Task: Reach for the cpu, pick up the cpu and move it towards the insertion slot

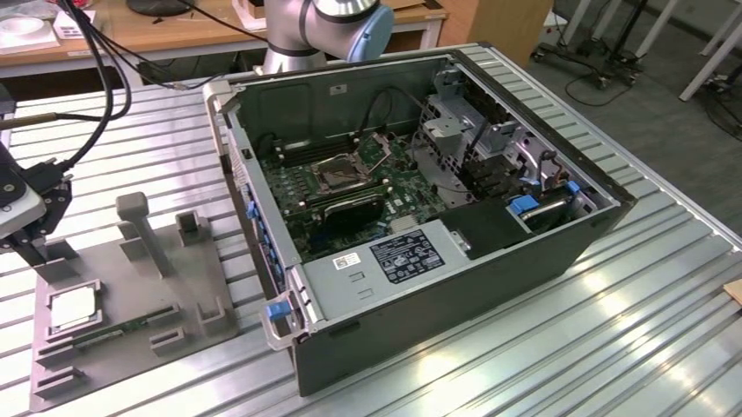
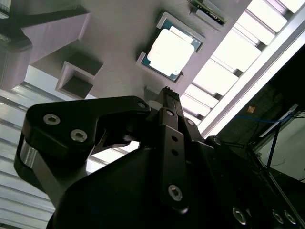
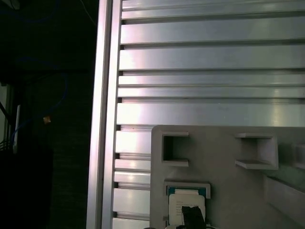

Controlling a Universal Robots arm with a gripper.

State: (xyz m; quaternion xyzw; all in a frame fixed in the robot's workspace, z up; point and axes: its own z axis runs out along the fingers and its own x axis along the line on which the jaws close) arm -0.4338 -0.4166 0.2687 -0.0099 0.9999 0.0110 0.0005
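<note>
Grey plastic tray (image 1: 110, 269) at the exterior view's left, lying on the ribbed aluminium surface (image 1: 557, 347). Carries the cpu (image 1: 72, 308) flat in a square recess, silvery face up. Above the tray's far end, close to that view's left edge, the hand (image 1: 26, 250), hanging over the tray and apart from the chip. Towards the exterior view's right, an open computer case (image 1: 464, 278), with the insertion slot (image 1: 344, 176) on the green board inside, well apart from the tray.

Second wrist view: the cpu (image 2: 170, 52), bright and square in its recess, and the dark hand (image 2: 167, 93) in the foreground, aimed just short of the chip's nearer edge. No contact to be seen. Cannot tell how wide the hand stands, being seen edge-on.

First wrist view: the cpu (image 3: 180, 205) again seated in the tray, partly covered by the black tip of the hand (image 3: 193, 217).

By judgement, nothing gripped yet and the reach not finished. Risk of striking the recess wall, or of tilting the thin chip out of its seat, if lowered off-centre. Risk of a slip during the carry, given so little edge to grip. Risk too of clipping the case wall when crossing to the board.
</note>
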